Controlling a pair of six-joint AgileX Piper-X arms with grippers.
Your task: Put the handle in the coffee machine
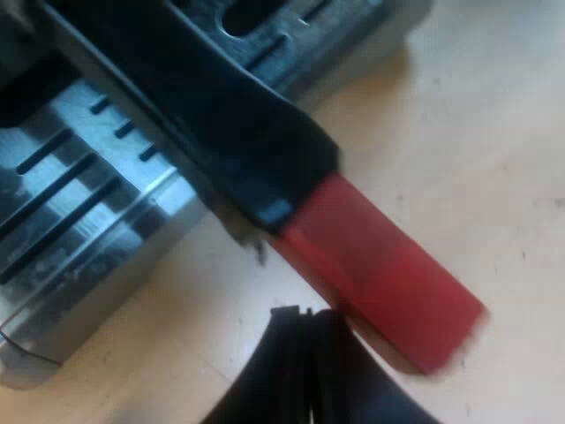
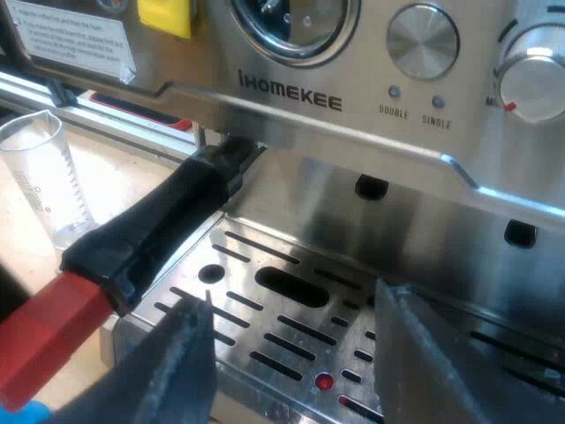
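The holder's dark handle runs out from under the espresso machine's front and over the corner of the drip tray. Its red end points away from the machine. My right gripper hangs open over the drip tray, close to the handle, with nothing between its fingers. In the left wrist view the handle and its red end cross above the tray's edge. My left gripper is shut just beside the red end, and nothing lies between its fingers.
A clear measuring glass stands on the wooden table beside the machine. A small blue thing shows near the red end. Knobs and a gauge sit on the machine's front panel.
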